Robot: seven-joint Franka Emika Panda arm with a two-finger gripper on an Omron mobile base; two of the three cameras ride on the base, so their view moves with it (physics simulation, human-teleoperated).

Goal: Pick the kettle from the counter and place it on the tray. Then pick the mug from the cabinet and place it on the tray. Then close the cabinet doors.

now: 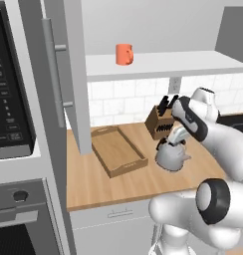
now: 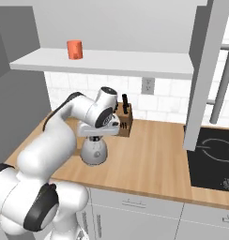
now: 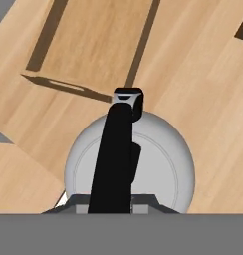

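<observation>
While the cabinet [image 1: 158, 62] stands open above the counter [image 2: 149, 159], the wooden tray [image 1: 118, 149] lies on it, just beside the kettle [image 1: 171, 157]. My gripper [image 1: 174, 142] sits right on top of the kettle's dark handle [image 3: 116, 154]. I cannot tell if I am squeezing it. The mug [image 1: 124, 54] waits on the shelf.

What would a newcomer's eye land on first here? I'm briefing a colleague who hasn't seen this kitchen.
Probably the white arm bent low over the silver kettle on the counter, its gripper right at the dark handle. Next, the orange mug alone on the open cabinet's white shelf, then the wooden tray left of the kettle.
</observation>
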